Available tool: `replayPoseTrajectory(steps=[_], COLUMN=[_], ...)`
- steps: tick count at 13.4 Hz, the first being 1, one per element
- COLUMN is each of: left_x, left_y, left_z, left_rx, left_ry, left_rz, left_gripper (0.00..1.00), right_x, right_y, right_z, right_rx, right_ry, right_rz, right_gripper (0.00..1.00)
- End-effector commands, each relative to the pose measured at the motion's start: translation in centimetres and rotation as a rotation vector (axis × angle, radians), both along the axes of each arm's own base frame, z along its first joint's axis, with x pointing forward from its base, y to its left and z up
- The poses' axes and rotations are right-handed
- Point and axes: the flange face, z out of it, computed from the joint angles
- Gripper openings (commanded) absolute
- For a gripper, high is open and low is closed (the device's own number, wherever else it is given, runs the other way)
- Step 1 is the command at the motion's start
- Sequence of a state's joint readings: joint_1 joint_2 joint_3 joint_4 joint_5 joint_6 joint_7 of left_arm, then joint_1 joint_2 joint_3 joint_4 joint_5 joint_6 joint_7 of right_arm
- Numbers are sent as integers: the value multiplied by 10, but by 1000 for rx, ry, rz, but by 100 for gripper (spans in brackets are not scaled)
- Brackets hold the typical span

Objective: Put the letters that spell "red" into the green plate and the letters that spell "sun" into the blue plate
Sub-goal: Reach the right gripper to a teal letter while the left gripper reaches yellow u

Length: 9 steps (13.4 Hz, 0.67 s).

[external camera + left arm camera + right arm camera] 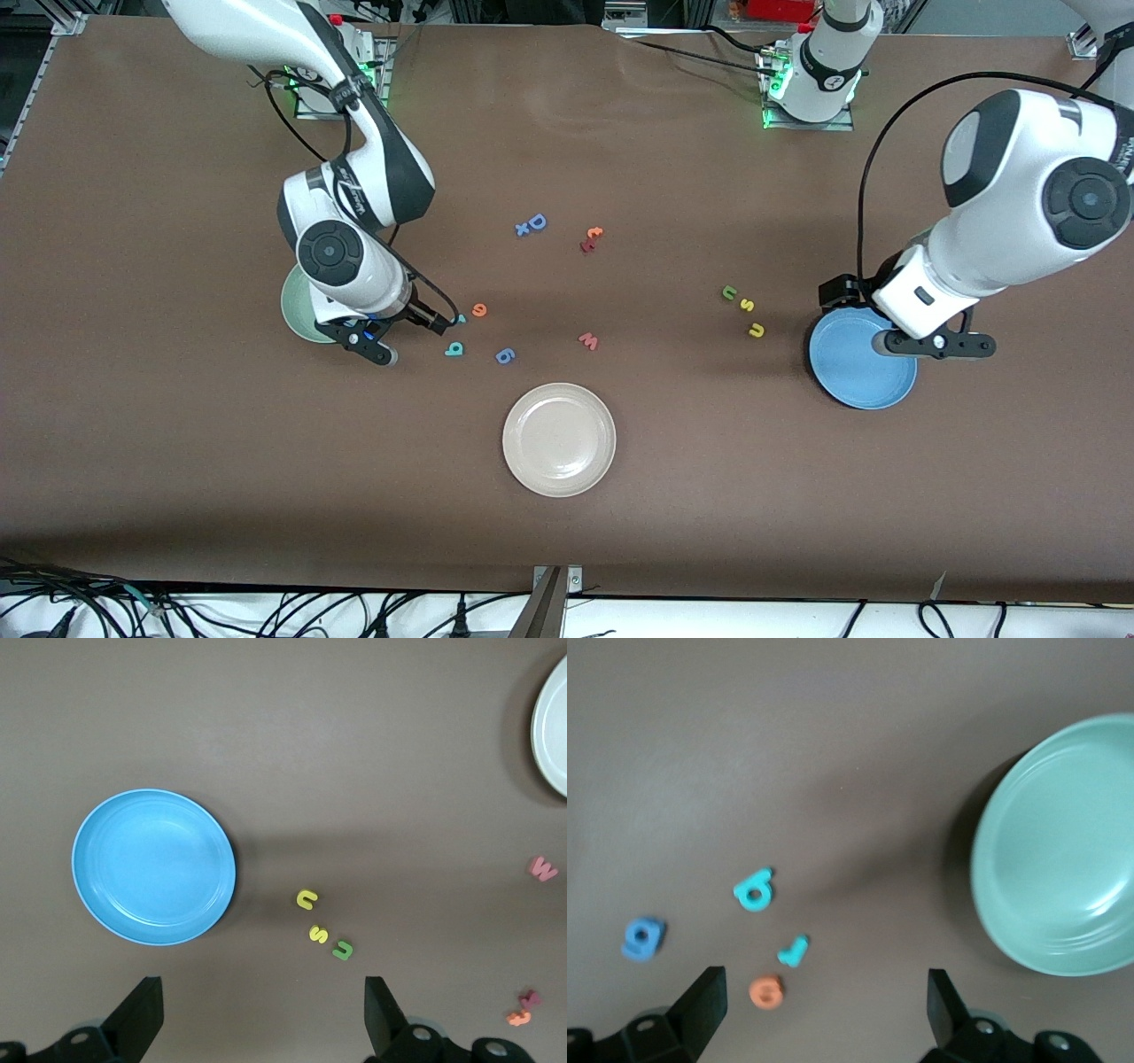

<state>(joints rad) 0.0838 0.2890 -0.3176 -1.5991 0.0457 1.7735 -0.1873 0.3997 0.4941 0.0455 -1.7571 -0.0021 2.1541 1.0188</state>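
Both tools gape empty over the table; teal "r" [794, 950], orange "e" [767, 991], teal "d" [754, 891] lie loose

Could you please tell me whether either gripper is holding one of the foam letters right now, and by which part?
Nothing is held. The left gripper hangs open over the blue plate; the right gripper hangs open beside the green plate.

Round medium-blue shallow plate [153, 866], empty, on brown counter [337, 753]. Beside it, apart: tiny foam letters, yellow "u" [306, 899], yellow "s" [318, 933], green "n" [342, 950]. Left gripper [261, 1019] fingers spread wide.
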Motion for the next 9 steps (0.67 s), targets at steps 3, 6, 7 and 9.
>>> replayPoseTrajectory(steps=[3, 6, 7, 9], left_x=[4, 9, 10, 16], left_y=[-19, -9, -10, -14], left_z=[-27, -38, -42, -51], left_rx=[22, 26, 15, -18], left_ry=[21, 32, 33, -3], left_rz=[-124, -281, -362, -506], left_gripper=[100, 100, 100, 100], right_x=[-22, -33, -33, -33], right_y=[34, 45, 44, 43], right_z=[-56, -71, -76, -83], right_rx=[12, 16, 12, 9], right_ry=[-53, -64, -59, -57], right_rz=[-196, -211, -214, -215], right_gripper=[100, 100, 100, 99])
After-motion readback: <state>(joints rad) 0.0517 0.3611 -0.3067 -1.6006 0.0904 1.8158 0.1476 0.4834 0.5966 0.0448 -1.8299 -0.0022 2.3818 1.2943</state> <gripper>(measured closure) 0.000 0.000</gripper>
